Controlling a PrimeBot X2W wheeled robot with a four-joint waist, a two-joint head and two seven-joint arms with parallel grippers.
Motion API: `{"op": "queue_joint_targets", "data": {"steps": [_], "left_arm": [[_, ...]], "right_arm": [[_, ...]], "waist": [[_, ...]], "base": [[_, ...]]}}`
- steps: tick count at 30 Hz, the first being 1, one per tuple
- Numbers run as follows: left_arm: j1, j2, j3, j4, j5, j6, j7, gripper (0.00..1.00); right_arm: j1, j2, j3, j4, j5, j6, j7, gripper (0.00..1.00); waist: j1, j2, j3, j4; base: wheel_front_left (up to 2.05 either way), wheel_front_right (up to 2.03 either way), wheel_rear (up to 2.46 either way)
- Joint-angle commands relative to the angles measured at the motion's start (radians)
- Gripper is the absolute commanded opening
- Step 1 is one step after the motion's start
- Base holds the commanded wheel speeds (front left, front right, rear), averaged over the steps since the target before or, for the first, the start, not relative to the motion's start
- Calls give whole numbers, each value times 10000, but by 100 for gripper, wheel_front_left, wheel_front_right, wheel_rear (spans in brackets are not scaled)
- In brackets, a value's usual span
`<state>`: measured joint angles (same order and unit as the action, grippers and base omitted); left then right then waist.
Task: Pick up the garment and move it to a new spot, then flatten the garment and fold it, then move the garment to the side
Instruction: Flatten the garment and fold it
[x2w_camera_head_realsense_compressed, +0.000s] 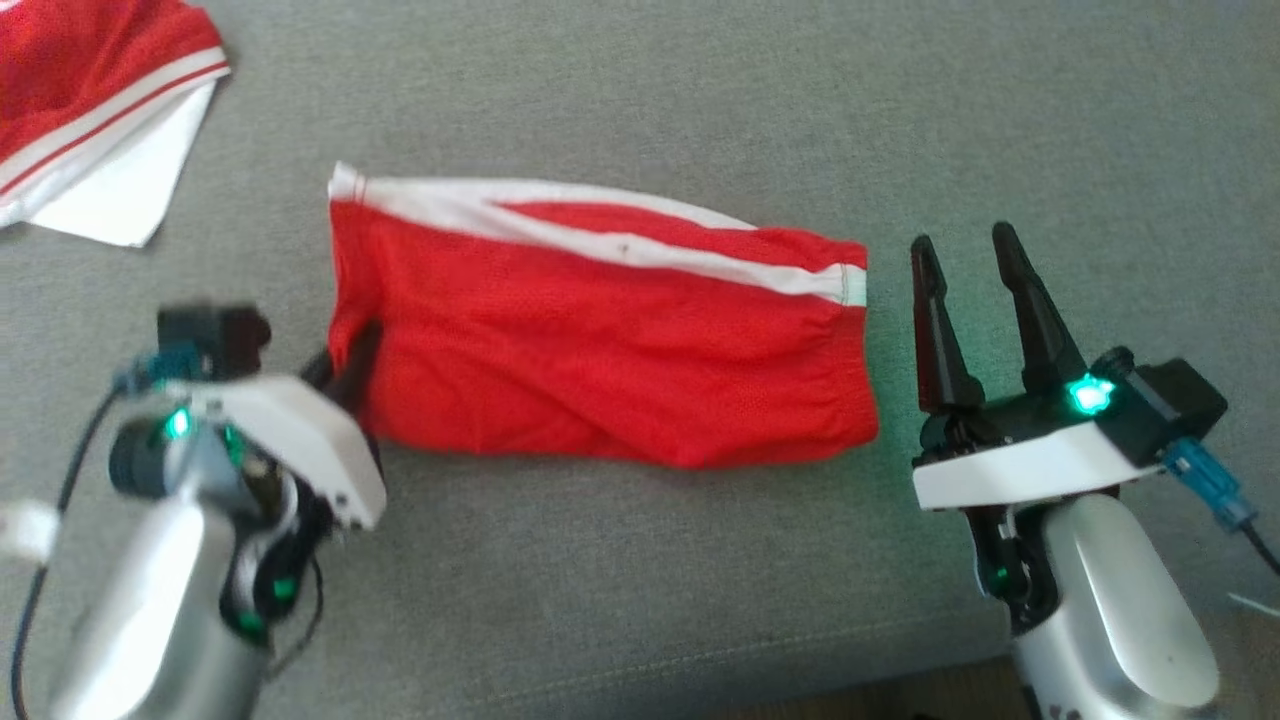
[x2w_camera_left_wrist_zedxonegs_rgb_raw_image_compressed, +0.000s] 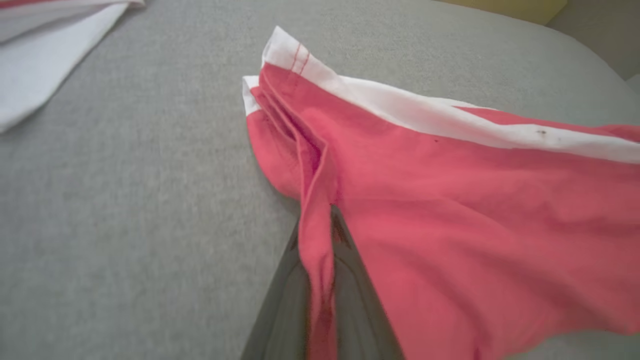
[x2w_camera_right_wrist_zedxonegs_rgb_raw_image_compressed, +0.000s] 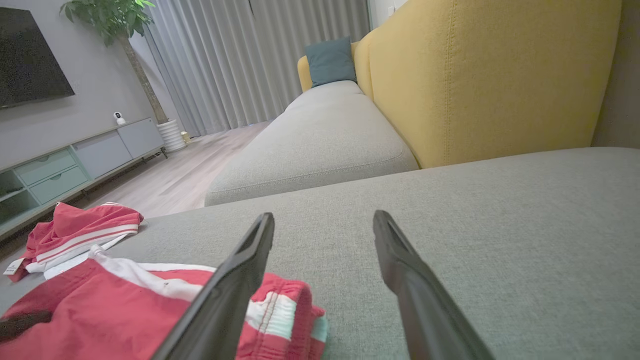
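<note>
L gripper (x2w_camera_head_realsense_compressed: 355, 352) clamped on 9 o'clock edge of red shorts (x2w_camera_head_realsense_compressed: 600, 340), R gripper (x2w_camera_head_realsense_compressed: 965, 258) open at their 3; jersey (x2w_camera_head_realsense_compressed: 80, 90) lies 11 o'clock, nearer L arm.

Nothing legible anywhere; the white tag (x2w_camera_right_wrist_zedxonegs_rgb_raw_image_compressed: 12, 267) by the garment (x2w_camera_right_wrist_zedxonegs_rgb_raw_image_compressed: 80, 227) is too small to read.

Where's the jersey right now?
Head view, top-left corner: the jersey lies bunched on the grey sofa cushion, apart from the red shorts that the left claw is pinching.
</note>
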<state>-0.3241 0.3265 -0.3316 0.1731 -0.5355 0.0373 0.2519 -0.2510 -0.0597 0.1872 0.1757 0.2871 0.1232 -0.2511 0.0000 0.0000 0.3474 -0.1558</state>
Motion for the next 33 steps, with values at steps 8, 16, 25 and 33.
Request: {"op": "queue_joint_targets", "data": {"steps": [8, 16, 25, 33], "left_arm": [[1761, -200, 726, -1775, -506, 826, -540, 0], [2283, -759, 633, -1589, -732, 1034, -968, 0], [2095, -1039, 748, -744, -613, 936, -2135, 100], [2134, -900, 778, -706, 309, 1028, -4078, 100]], "right_arm": [[179, 95, -153, -57, -476, 75, -107, 100], [49, 95, -184, 304, -797, 75, -94, 100], [-5, 95, -232, 473, -956, 75, 77, 100], [137, 94, -424, 521, -1264, 75, 1231, 100]], "waist": [[0, 0, -391, 499], [0, 0, -677, 784], [0, 0, -904, 887], [0, 0, -1478, 866]], "base": [[0, 0, 0], [0, 0, 0], [0, 0, 0], [0, 0, 0]]}}
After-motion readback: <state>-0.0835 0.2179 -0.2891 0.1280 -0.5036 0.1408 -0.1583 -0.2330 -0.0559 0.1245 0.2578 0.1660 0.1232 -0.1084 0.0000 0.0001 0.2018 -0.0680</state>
